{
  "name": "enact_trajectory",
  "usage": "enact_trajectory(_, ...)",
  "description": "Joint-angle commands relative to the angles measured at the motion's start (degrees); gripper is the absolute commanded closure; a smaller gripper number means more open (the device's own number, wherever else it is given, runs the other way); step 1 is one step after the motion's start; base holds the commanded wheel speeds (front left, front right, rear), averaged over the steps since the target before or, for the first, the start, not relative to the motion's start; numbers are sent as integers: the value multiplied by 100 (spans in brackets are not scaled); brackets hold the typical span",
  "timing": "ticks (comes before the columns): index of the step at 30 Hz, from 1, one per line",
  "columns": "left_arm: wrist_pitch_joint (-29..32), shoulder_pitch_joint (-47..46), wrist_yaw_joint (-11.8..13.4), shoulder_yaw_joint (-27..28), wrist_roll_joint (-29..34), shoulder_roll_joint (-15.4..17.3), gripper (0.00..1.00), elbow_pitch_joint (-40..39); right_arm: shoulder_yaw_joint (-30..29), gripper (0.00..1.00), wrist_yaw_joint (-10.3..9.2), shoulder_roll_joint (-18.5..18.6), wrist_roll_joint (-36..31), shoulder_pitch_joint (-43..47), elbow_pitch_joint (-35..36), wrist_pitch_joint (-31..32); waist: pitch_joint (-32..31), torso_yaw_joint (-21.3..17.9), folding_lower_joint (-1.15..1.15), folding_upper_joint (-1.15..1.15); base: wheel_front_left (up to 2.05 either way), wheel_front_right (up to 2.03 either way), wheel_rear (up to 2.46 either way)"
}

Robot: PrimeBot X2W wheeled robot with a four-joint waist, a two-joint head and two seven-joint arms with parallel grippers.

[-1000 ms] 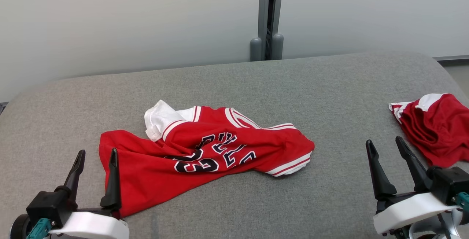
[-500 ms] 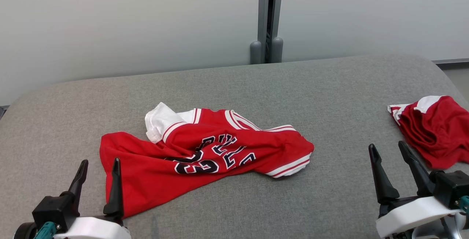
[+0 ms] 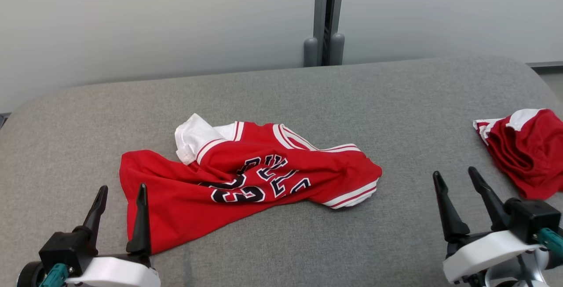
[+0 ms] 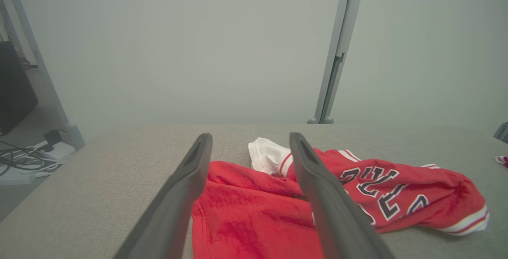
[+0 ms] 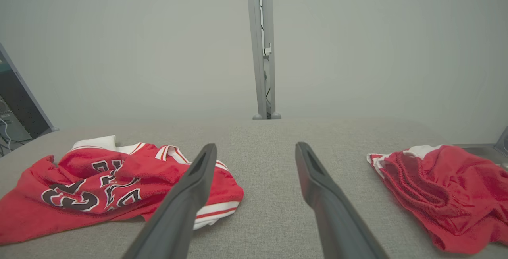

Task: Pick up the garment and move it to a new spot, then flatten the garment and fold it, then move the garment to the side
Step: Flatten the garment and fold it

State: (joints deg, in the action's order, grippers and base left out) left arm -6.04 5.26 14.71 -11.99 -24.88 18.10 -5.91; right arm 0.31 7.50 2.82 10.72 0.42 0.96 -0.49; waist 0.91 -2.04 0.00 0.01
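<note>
Grey fabric-covered table [image 3: 396, 102], crumpled red jersey [image 3: 246, 185] near its middle, bunched red shorts [image 3: 525, 150] at right edge

A: Where's the head camera?
B: High up, looking forward and down across the grey table [image 3: 396, 102] towards the wall [image 3: 132, 23].
A: The wrist cameras?
B: Low, close over the table, facing that wall; both share the red jersey [image 4: 448, 195] and the upright post [image 5: 254, 52]

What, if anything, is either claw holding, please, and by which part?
Nothing is held. The left claw stands open by a corner of the crumpled red basketball jersey; the right claw stands open over the grey padded surface.
</note>
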Motion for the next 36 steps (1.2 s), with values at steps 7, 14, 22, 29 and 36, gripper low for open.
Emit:
enact_trajectory(7, -48, -381, -41, -35, 43, 49, 0, -94, 361, 0, -2, 47, -207, -313, -460, 212, 539, 127, 0, -1, 0, 0, 0)
enact_trajectory(14, -147, -710, -118, -92, 33, -8, 0, -7, 682, 0, -2, 69, 120, -899, -1442, 156, 1081, 239, 0, -1, 0, 0, 0)
enact_trajectory(22, -285, -1107, -263, -198, 38, -65, 0, 209, 998, 0, -2, 38, 521, -1916, -2981, -184, 1524, 341, 0, -1, 0, 0, 0)
enact_trajectory(29, -364, -1286, -318, -240, 19, -78, 0, 381, 1316, 55, -1, 18, 847, -2430, -3721, -570, 1609, 348, 0, -1, 0, 0, 0)
enact_trajectory(36, -431, -1344, -359, -274, -11, -93, 0, 528, 1547, 100, -1, 27, 1041, -2608, -4024, -938, 1557, 316, 0, -1, 0, 0, 0)
